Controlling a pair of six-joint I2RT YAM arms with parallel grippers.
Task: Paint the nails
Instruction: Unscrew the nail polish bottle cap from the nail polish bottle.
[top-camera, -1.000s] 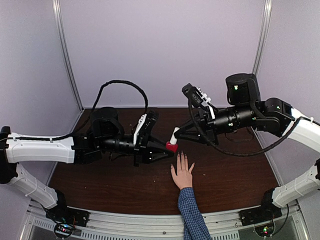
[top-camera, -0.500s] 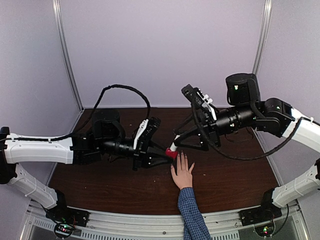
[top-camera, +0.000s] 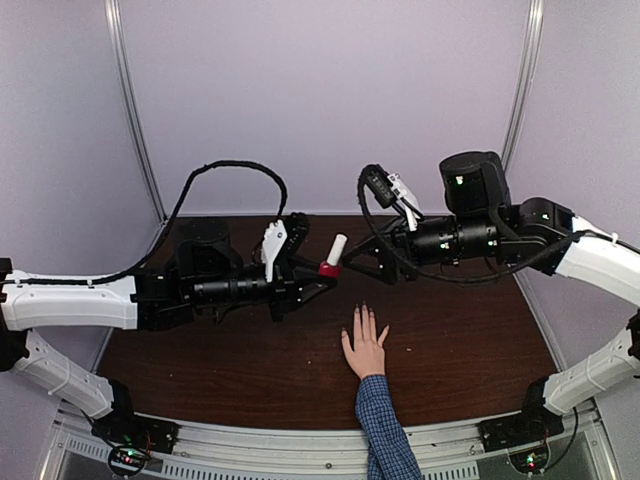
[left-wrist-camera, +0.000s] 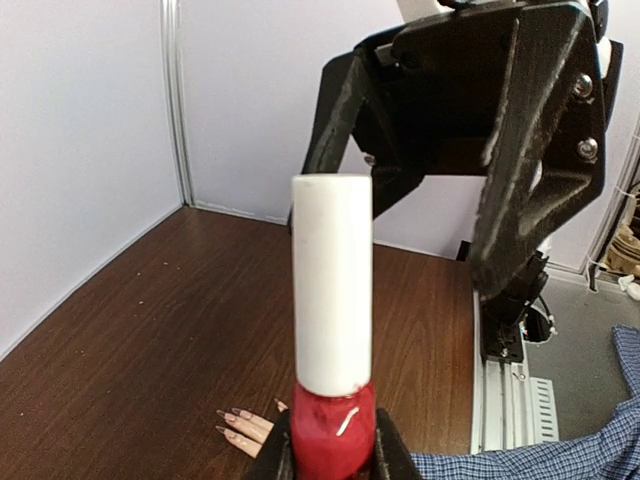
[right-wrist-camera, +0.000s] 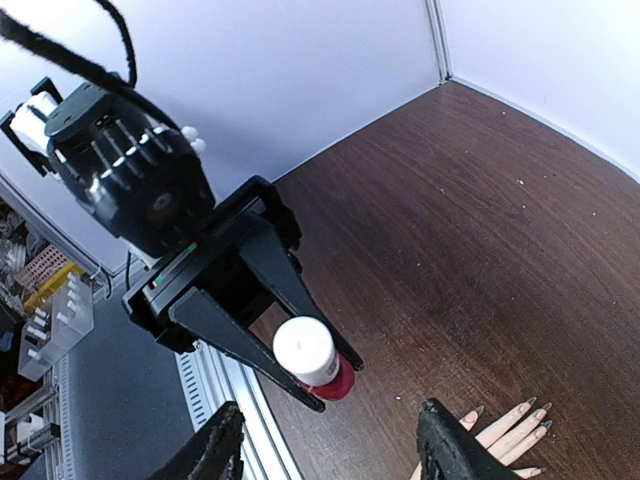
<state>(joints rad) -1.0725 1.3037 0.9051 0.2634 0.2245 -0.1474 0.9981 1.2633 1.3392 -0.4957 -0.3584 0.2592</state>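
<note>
Left tool pinches the red body of a small polish bottle between its fingers, holding it up off the table with the white cap tilted toward the far right. In the left wrist view the bottle stands straight up from the clamped fingertips, the cap rising tall above the red glass. The right tool sits just beside that cap, to its right, with its fingers spread wide and not touching it; from its own camera the two dark fingertips stand well apart at the bottom edge, and the cap's round white top faces the lens between them.

The nails lie nearer than both tools, on a light-skinned hand resting flat, palm down, on the brown table, fingers pointing to the far side. They are below and slightly right of the raised bottle, well clear of it. A blue checked sleeve runs from the wrist to the near edge. In the right wrist view the nails look long, pointed and dark.

The left arm reaches in low from the left, almost level, its cable looping above. The right arm comes in from the right, forearm roughly level, wrist aimed left at the bottle.
</note>
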